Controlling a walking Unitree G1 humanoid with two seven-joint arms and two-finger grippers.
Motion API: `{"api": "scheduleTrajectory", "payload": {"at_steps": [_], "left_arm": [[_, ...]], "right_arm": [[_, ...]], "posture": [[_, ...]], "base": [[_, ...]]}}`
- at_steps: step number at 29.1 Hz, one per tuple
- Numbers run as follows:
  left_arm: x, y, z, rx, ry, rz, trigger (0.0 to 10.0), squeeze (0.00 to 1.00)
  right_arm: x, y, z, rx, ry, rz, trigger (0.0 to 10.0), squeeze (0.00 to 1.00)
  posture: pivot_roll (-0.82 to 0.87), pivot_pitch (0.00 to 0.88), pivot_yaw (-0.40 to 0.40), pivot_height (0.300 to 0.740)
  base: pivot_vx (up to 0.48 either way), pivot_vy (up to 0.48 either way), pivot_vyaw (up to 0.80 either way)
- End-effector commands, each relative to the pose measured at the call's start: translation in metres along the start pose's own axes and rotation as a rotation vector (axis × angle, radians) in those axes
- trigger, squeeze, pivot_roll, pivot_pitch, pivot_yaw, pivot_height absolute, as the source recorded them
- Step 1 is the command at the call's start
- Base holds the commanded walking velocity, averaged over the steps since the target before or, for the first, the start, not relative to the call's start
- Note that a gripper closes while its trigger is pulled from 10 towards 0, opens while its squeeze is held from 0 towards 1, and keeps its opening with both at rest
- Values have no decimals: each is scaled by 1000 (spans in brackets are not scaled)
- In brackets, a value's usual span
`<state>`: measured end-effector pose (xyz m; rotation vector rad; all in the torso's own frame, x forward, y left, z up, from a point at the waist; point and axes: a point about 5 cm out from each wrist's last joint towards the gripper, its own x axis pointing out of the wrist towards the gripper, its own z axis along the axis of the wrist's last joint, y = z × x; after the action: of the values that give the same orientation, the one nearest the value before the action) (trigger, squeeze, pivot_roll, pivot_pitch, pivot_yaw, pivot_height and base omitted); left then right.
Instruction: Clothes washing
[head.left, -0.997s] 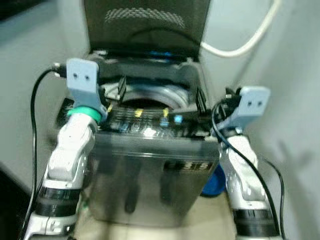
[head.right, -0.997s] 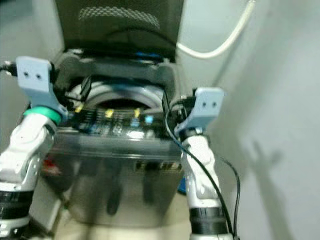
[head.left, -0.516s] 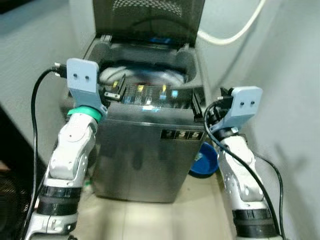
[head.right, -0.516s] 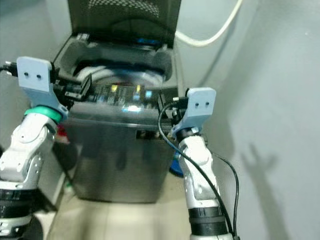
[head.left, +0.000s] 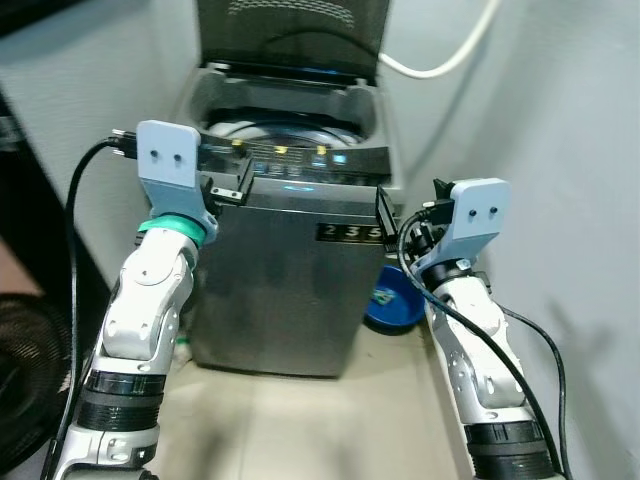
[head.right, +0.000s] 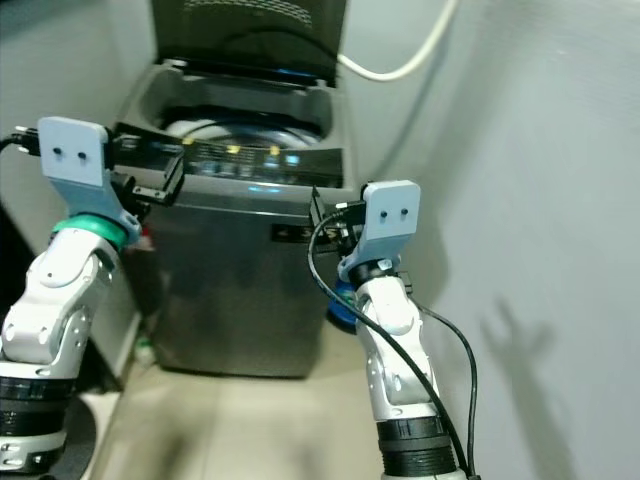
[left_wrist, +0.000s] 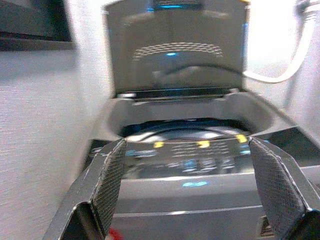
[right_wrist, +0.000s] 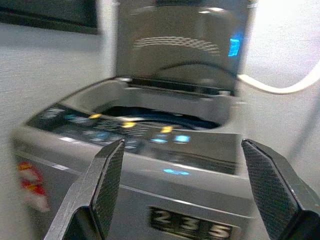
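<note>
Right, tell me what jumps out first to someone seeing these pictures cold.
The grey top-loading washing machine in the middle, its lid standing open against the wall and its control panel lit with yellow and blue lights. Next, the left gripper and right gripper, raised on either side of its front, both open and holding nothing. A white hose curves along the wall behind, and a blue basin sits on the floor beside the machine.

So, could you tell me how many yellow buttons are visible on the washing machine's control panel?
3 on the control panel: one yellow button at the left, one in the middle, one towards the right. The blur could be hiding others.
</note>
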<state>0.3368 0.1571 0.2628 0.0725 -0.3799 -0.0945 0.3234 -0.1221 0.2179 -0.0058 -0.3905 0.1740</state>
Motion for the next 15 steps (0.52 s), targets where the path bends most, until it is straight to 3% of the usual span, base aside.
{"api": "scheduleTrajectory", "payload": {"at_steps": [1, 15], "left_arm": [[-1, -3, -3, 9, 16, -15, 10000, 0], [-7, -15, -14, 18, 55, -64, 10000, 0]], "right_arm": [[-2, -1, -5, -16, 20, 4, 10000, 0], [-12, 0, -23, -53, 76, 36, 10000, 0]], "posture": [[87, 0, 5, 733], [88, 0, 8, 733]], "base": [[0, 0, 794], [0, 0, 794]]}}
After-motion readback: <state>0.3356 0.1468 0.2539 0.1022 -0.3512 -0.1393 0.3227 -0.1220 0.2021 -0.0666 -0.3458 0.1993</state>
